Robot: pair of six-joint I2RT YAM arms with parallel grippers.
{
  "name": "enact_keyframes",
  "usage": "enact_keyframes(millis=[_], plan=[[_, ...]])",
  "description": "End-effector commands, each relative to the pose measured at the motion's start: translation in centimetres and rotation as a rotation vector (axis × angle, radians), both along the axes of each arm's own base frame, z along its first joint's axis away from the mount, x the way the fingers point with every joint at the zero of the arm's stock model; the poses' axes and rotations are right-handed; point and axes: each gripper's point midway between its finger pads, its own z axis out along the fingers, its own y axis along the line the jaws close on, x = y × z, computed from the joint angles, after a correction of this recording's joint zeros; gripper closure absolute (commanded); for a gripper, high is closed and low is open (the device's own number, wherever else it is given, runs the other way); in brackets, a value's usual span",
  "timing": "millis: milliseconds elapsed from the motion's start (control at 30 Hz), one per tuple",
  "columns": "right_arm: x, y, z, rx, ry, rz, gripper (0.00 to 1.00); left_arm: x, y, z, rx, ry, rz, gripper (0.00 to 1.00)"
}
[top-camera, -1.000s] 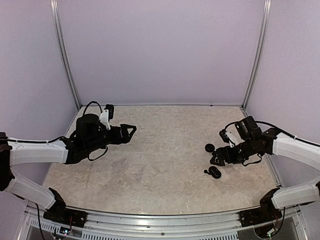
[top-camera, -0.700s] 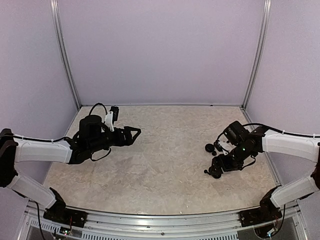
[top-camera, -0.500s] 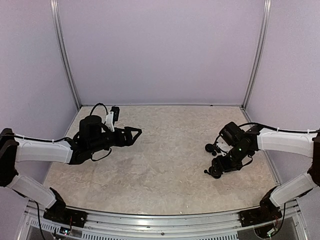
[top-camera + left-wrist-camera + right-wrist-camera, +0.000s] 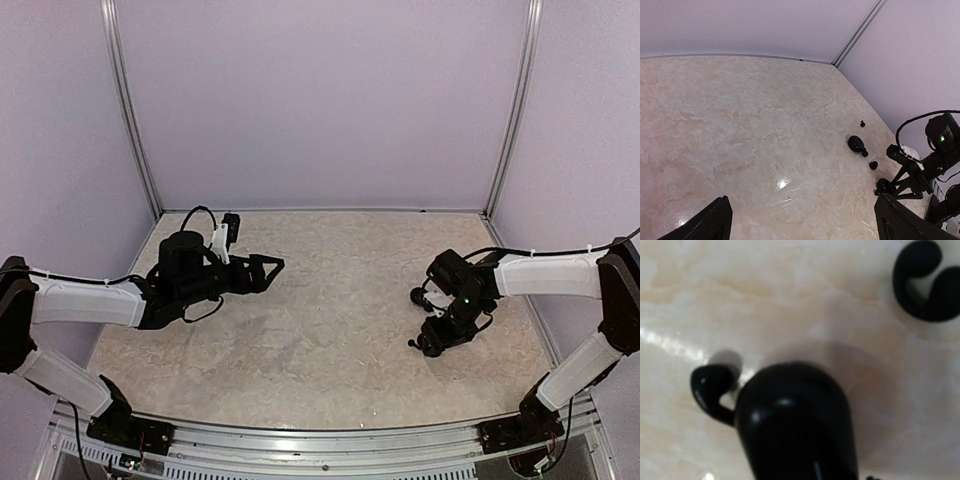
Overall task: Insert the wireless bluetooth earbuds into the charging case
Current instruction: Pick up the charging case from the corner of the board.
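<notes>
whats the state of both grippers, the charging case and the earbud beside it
left gripper, open, empty, above the table
right gripper, low at the table, half open and closing
charging case, on the table, lid state unclear
earbud, loose on the table beside the case

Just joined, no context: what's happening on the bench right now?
The right gripper is down close over the black charging case; one earbud lies just beside the case, not in it. Those jaws are about half open and closing. The left gripper hovers open and empty on the other side, away from the parts.
</notes>
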Motion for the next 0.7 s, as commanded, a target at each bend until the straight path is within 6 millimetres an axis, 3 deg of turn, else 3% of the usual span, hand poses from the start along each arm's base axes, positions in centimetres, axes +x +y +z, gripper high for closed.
enact_keyframes(millis=[0,467,667], plan=[[1.0,0.8,0.1,0.005,-0.026,0.017,0.46,-0.3,-0.3,0.0,0.002,-0.021,-0.019,0.01],[1.6,1.0,-1.1,-0.020,-0.008,0.018,0.58,-0.3,0.0,0.0,0.006,-0.024,-0.009,0.01],[2.0,0.8,-0.4,-0.029,-0.028,0.009,0.65,-0.2,0.1,0.1,0.008,-0.028,-0.001,0.01]])
